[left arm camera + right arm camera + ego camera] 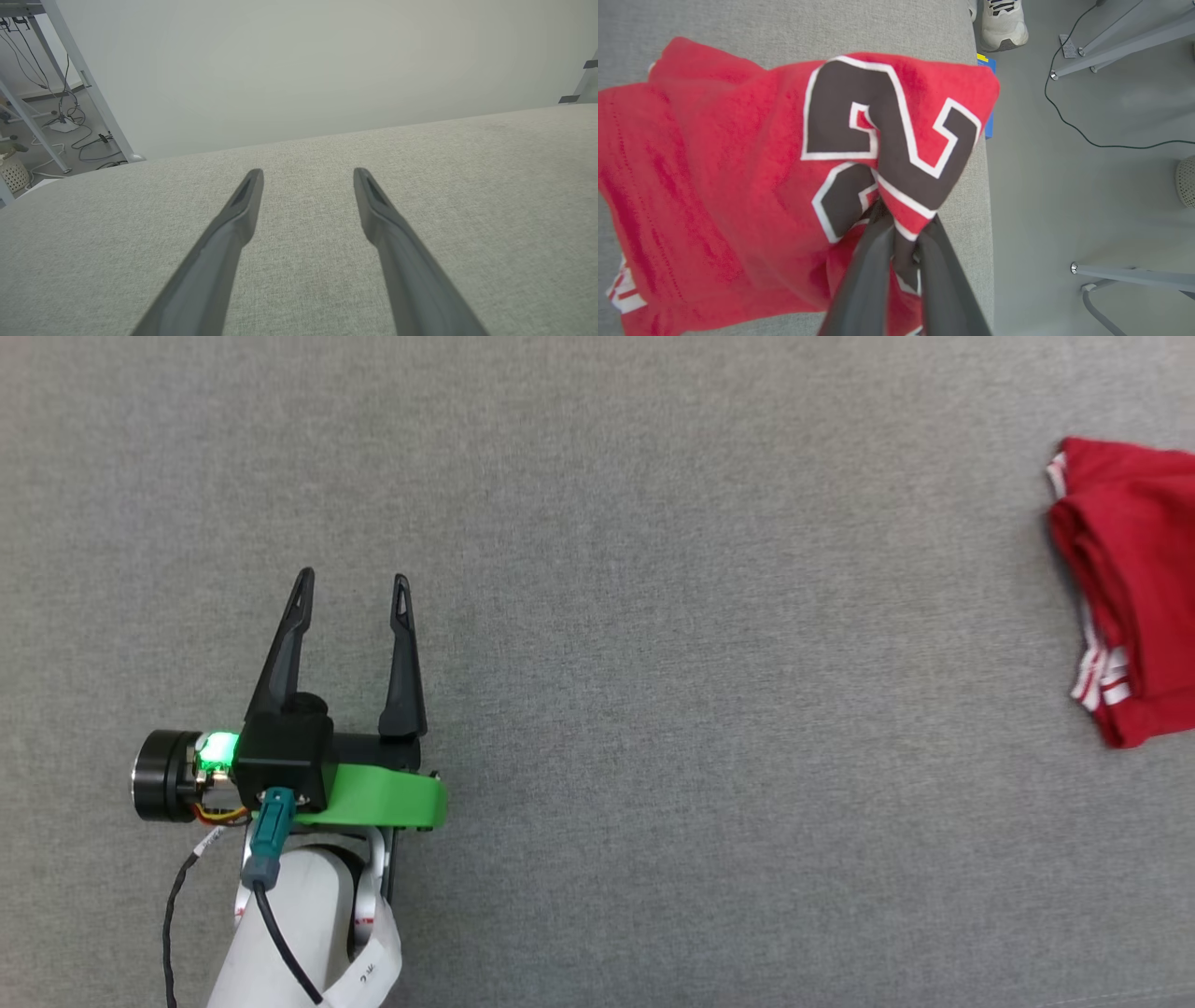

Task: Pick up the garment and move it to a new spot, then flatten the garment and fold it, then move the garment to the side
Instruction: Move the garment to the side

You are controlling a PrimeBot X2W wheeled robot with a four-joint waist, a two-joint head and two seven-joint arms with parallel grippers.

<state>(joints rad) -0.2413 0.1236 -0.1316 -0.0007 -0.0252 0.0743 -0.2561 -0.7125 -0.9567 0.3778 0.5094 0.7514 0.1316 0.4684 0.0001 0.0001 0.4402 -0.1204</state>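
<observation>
Grey woven cloth covers the bench [653,709] we work at. Our right pincer [901,228] is clamped on a pinch of the garment [738,163], right at the black numeral, and red cloth bunches around its fingers. Our left pincer [354,576] stands wide apart over bare bench, well away from the garment and holding nothing.

The garment lies by the bench's right edge, rumpled and doubled over itself. We judge the task late. The garment looks already folded, and setting aside is under way.

The head view gives us the striped trim and the layered edges. The right wrist view adds the grip itself, the floor [1087,196] past the bench edge and a person's shoe [1003,23].
</observation>
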